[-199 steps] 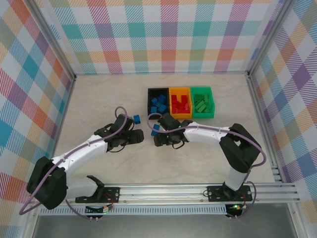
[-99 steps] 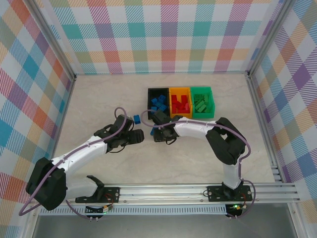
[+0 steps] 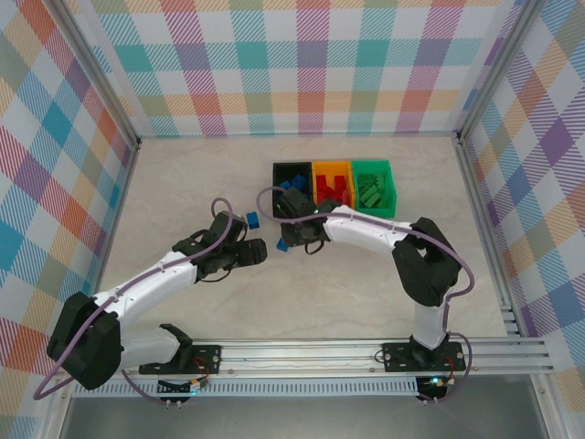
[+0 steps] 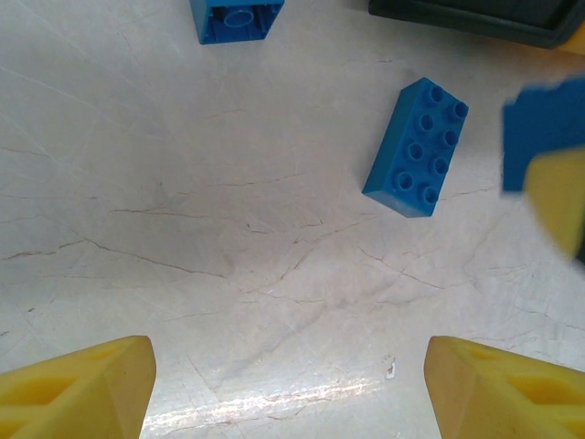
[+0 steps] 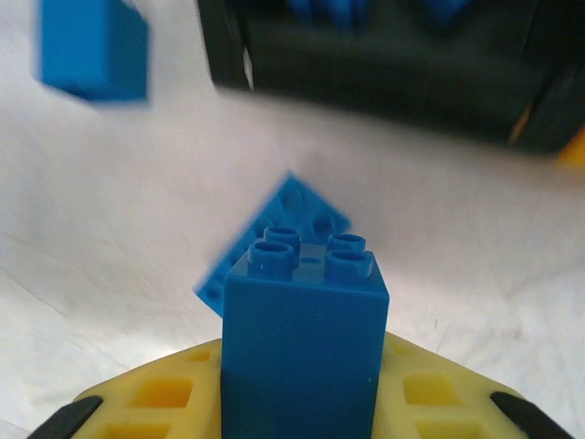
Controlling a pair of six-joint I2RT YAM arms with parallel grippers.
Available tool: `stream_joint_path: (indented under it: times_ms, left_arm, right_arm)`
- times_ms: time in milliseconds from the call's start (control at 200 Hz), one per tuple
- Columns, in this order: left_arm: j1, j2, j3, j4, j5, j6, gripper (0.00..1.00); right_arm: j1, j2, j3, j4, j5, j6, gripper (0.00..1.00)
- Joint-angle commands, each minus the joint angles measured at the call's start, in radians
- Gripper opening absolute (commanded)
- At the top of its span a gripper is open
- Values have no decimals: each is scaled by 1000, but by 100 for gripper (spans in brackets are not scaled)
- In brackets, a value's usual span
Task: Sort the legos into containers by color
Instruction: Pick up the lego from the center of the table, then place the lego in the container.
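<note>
Nearly done: right gripper (image 5: 303, 402) pinches a held brick (image 5: 306, 320), black bin (image 5: 366, 91) at twelve o'clock. Left gripper (image 4: 288, 384) stands wide, empty; oblong blue brick (image 4: 418, 146) and square blue brick (image 4: 236, 18) lie unsorted.

Pastel plaid walls (image 3: 311, 64) on three sides, pale marbled tabletop (image 3: 183, 183), aluminium rail (image 3: 311, 352) along near edge

White-shelled left arm (image 3: 151, 279) and right arm (image 3: 366, 240), black joints, looping purple cables (image 3: 217, 203), yellow latticed fingers (image 4: 82, 384)
</note>
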Motion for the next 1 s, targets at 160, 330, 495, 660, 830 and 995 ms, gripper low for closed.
stream_joint_path:
  times_ms: [160,330,495,660,830,995]
  left_arm:
    - [-21,-42,1,-32,-3,-12,77]
    - [-24,-115,-19,-78,-27,-22,77]
    - [-24,-192,-43,-136,-63,-35,77]
    - [-24,-232,-56,-158,-65,-42,77]
    - [-24,-237,-46,-170,-62,-43,77]
    - [-24,-229,-43,-165,-59,-37,78]
  right_arm:
    - [-124,68,269,-9,-31,-79,34]
    - [-178,220,506,-54,-41,-114,34]
    - [-208,373,713,-96,-38,-129,35]
    - [-220,504,876,-111,-62,-118,39]
    - [-218,577,958,-128,-51,-117,51]
    - [-217,553,940,-149,-60,-116,60]
